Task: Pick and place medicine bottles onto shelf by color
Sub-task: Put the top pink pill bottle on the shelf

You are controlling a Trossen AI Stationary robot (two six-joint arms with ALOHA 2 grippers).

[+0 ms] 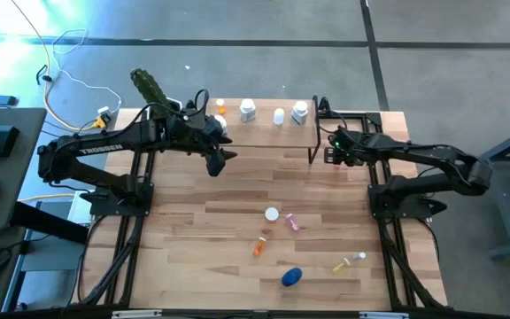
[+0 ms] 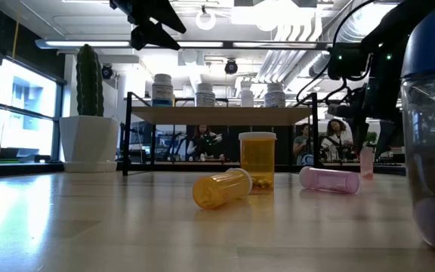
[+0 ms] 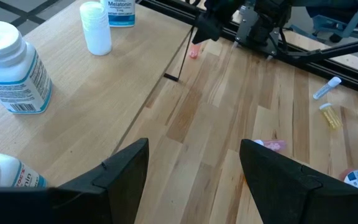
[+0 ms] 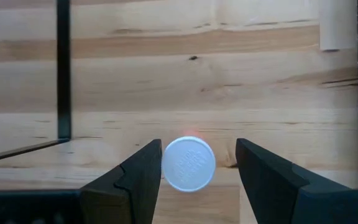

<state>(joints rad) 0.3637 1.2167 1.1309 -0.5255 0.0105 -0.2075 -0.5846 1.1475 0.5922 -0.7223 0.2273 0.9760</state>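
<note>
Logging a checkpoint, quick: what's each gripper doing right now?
Left gripper: open, empty, above the shelf.
Right gripper: open around a white-capped bottle, not clamped.

White bottles (image 3: 14, 71) on the shelf (image 3: 114, 81), parted fingers (image 3: 126, 171) above its edge.

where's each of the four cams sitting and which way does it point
High: above the table, looking straight down; both arms show, left gripper by the shelf.
Low: at tabletop height, looking level at the shelf; an arm shows top left.
Left wrist: on the left arm, looking past its open fingers over the shelf top.
Right wrist: on the right arm, looking down between its open fingers at a white-capped bottle.
Shared: high and left wrist both show the blue bottle.
</note>
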